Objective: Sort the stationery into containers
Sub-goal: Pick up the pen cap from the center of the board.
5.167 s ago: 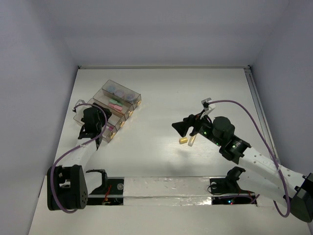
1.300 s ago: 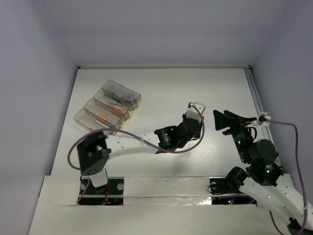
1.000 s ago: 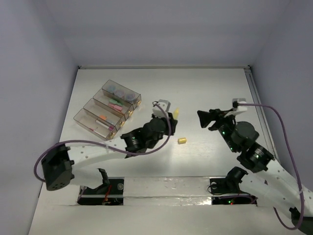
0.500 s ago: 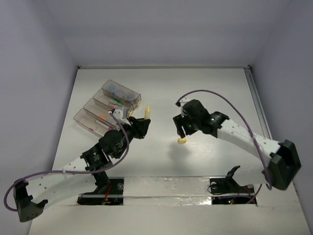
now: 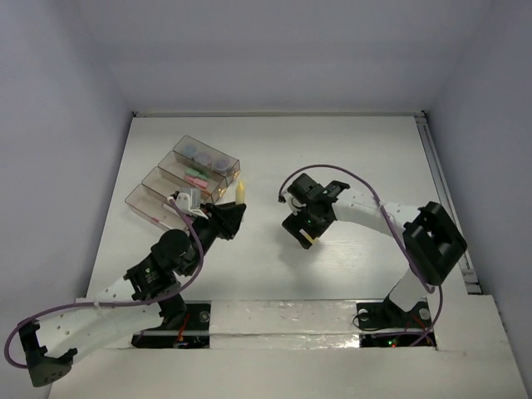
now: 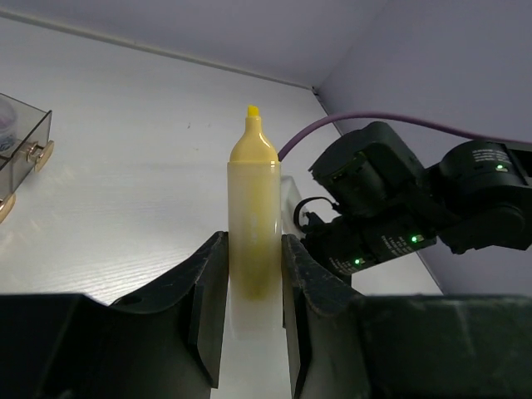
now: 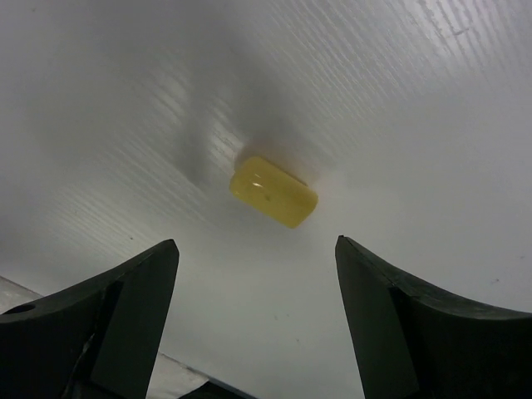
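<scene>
Yellow plastic: the stubby yellow highlighter (image 6: 253,208), cap off and tip up, is clenched upright between the fingers of the left gripper (image 6: 253,249), near the row of four clear smoky plastic boxes (image 5: 140,198). The right gripper (image 7: 258,291) has its jaws spread wide and holds nothing. It hovers over the small yellow cylindrical cap (image 7: 274,190), which lies on the white table (image 7: 399,100).

Step in hand, as judged: fetching the cap. Next move: descend, straddle the cap, close. The cap may roll.
</scene>
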Action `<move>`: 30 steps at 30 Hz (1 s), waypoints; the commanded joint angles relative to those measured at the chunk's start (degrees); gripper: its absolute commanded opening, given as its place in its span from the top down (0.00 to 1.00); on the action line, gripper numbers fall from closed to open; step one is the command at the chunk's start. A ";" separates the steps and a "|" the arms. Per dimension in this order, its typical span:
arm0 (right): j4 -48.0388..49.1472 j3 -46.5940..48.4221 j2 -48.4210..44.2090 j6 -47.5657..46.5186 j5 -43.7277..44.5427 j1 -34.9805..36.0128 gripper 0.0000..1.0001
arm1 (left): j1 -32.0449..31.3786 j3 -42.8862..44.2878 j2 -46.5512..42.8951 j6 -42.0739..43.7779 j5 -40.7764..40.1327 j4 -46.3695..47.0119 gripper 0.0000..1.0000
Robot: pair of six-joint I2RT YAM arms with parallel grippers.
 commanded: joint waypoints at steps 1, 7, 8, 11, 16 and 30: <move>-2.07 3.42 2.74 -2.93 0.64 1.63 0.18 | 0.26 0.05 -1.11 1.18 -1.09 2.66 1.00; -1.81 5.54 7.84 -3.54 4.51 1.63 0.22 | 0.26 1.45 -1.98 1.71 -3.03 0.91 1.00; -1.63 6.06 8.19 -4.07 4.16 1.63 0.23 | 0.26 1.63 -2.25 1.71 -3.20 0.73 1.00; -0.84 6.50 9.16 -4.69 5.03 1.63 0.26 | 0.26 1.72 -2.95 1.71 -3.82 0.38 1.00; -0.41 6.24 10.39 -5.48 6.53 1.63 0.29 | 0.26 1.98 -1.90 1.98 -4.08 0.03 1.00; 2.23 6.33 11.10 -6.62 6.27 1.63 0.38 | 0.26 2.68 -0.05 2.15 -4.35 0.03 1.00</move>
